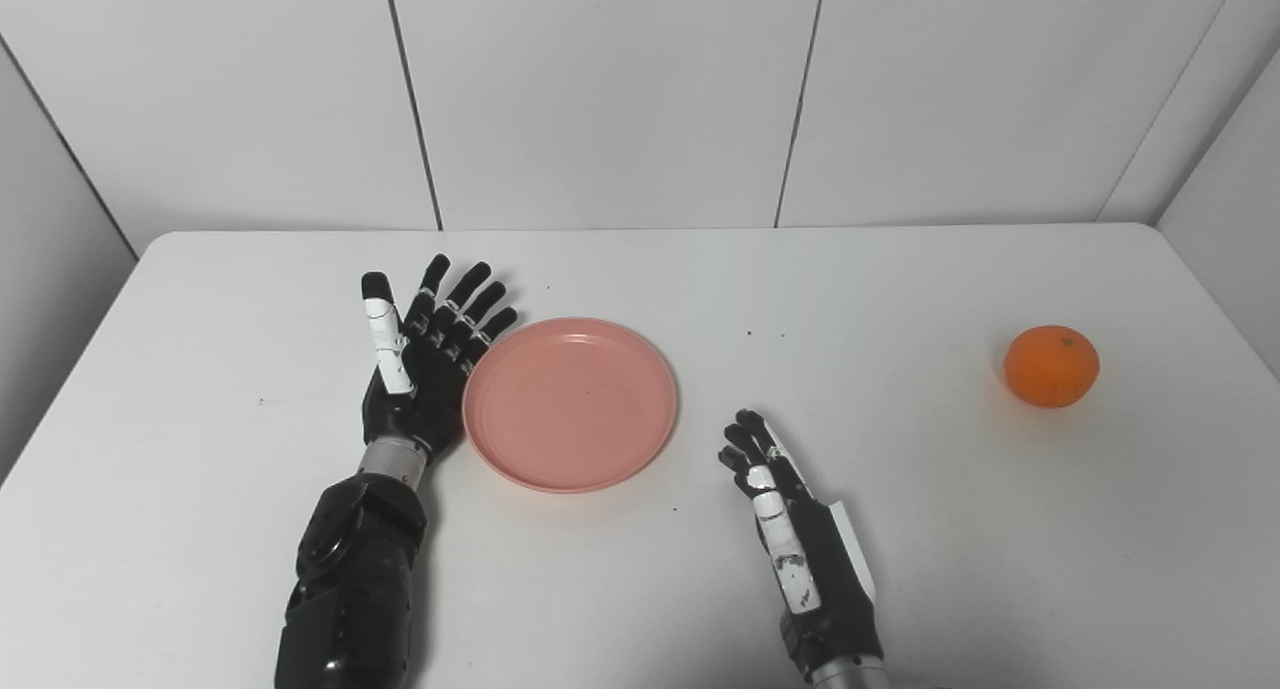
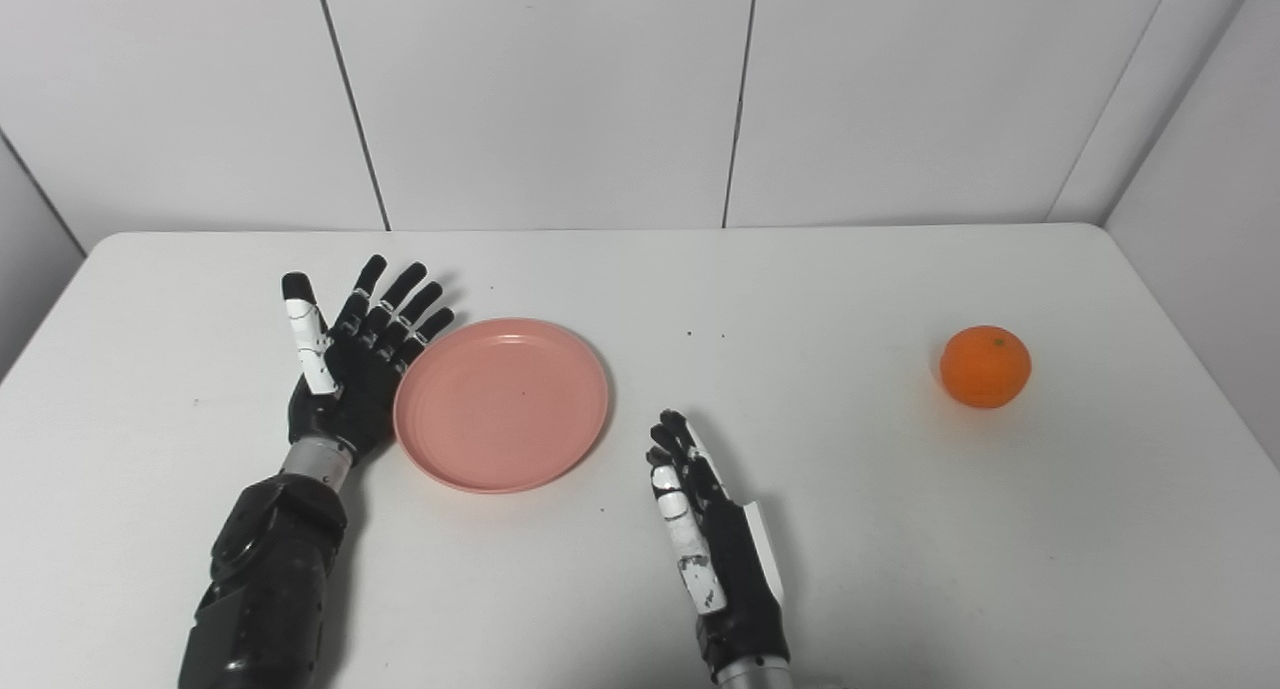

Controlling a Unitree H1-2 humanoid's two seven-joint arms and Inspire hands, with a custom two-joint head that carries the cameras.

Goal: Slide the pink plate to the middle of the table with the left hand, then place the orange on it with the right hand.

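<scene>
My right hand (image 1: pixel 790 529) sits closest to me, low over the white table (image 1: pixel 900 569), edge-on with the thumb side up. Its fingers are held side by side, curling a little at the tips, and it holds nothing. It is near the pink plate (image 1: pixel 570 404), off the plate's near right side and apart from it. My left hand (image 1: pixel 425 364) is farther out on the other side, palm open toward the plate, fingers spread and pointing away from me, thumb raised. The heel and palm edge of that hand lie right against the plate's left rim; I cannot tell whether they press on it. The plate lies flat, somewhat left of the table's middle. The orange (image 1: pixel 1051 366) rests alone far to the right, well apart from both hands.
</scene>
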